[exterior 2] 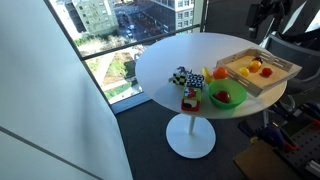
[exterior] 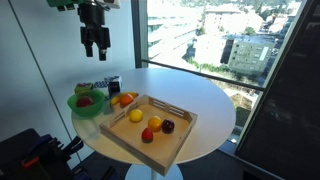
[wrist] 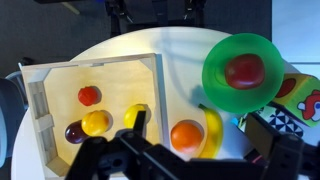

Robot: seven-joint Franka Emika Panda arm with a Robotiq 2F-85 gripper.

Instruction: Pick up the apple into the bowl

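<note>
My pincer (exterior: 95,50) hangs high above the round white table (exterior: 205,100), its two fingers apart with nothing between them.

The apple (wrist: 244,70) is not waiting to be fetched. It sits inside the green bowl (wrist: 211,70), near the middle and well within the rim. The bowl lies far beneath me, a little ahead and off to one side in the wrist view. Both exterior views agree: red fruit in green bowl, near the table edge.

So I judge the carrying done, and what remains is to leave the scene undisturbed. To do that well, I would hold this height and not dip toward the bowl. If I must move, I would travel upward or sideways away from it, with the fingers left as they are so nothing gets caught.

The neighbours are the risk. An orange (wrist: 187,135) and a banana (wrist: 212,128) lie just beside the bowl, almost straight under my fingers. The wooden tray (wrist: 90,62) lies below on the other side, holding a small red fruit (wrist: 90,95), a yellow one (wrist: 96,122) and a dark plum (wrist: 75,132). That small red fruit is not my apple, and I should not be tempted down after it.
</note>
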